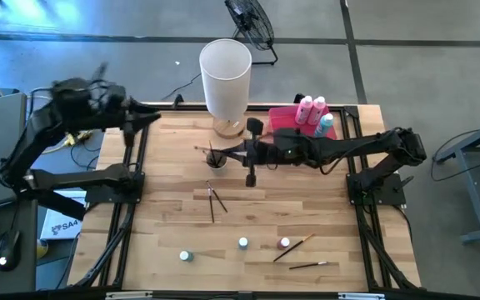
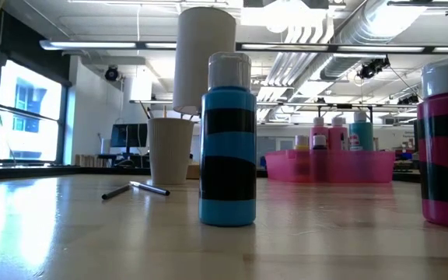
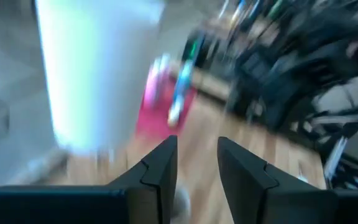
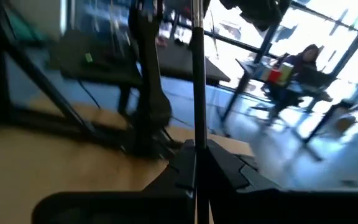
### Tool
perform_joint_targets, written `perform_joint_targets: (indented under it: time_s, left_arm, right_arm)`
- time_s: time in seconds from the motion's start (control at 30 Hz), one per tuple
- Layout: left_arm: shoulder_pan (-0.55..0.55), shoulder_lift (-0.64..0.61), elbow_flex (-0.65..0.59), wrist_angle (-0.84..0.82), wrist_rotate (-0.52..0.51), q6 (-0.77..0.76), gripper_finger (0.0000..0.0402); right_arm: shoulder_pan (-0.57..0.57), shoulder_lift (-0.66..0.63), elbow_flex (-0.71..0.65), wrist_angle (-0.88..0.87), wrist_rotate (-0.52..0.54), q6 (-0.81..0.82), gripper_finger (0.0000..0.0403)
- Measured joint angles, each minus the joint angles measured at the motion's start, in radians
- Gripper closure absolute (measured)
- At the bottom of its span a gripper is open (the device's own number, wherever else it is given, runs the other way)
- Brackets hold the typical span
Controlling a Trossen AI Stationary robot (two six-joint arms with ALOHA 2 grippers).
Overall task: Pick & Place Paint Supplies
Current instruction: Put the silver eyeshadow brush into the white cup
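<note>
My right gripper reaches from the right to the table's middle and is shut on a thin dark paintbrush, close to a small cup. My left gripper hangs open above the table's far left corner with nothing between its fingers. Two more paintbrushes lie flat mid-table, and two others lie near the front edge. Three tiny paint bottles stand upright near the front; in the low view the blue one is close and a pink one is at the right. My right gripper pinches the paintbrush's thin shaft between its two shut fingers. The fingers come level from the table's right and lie along the brush. The brush sticks straight out from the fingers and is clear of the table; which end is held I cannot tell.
A tall white cylinder stands at the far edge. The pink tray at the far right holds pink and teal bottles. Dark frame rails run along both table sides. Bare wood lies between mid-table and the front edge.
</note>
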Motion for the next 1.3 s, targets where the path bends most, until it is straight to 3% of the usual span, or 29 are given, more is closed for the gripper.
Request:
perform_joint_targets:
  time_s: [0.1,0.3,0.5,0.67,1.03,1.3]
  left_arm:
    - [-0.037,-0.052,-0.061,0.157,0.014,0.081,0.0288]
    - [-0.091,-0.134,-0.253,0.369,0.029,0.166,0.0288]
    - [-0.141,-0.163,-0.564,0.935,0.149,0.165,0.0288]
    - [-0.150,-0.144,-0.709,1.289,0.130,0.163,0.0288]
    - [-0.150,-0.117,-0.732,1.334,0.053,0.052,0.0288]
    - [-0.150,-0.071,-0.732,1.358,0.081,0.034,0.0288]
  right_arm:
    - [-0.022,0.003,0.000,0.048,-0.065,0.136,0.0395]
    - [-0.037,0.006,0.000,0.093,-0.067,0.241,0.0395]
    - [-0.034,0.006,0.000,0.140,-0.069,0.258,0.0395]
    - [-0.034,0.006,0.000,0.142,-0.066,0.258,0.0395]
    - [-0.034,0.006,0.000,0.143,-0.064,0.258,0.0395]
    - [-0.034,0.006,-0.001,0.141,-0.064,0.258,0.0395]
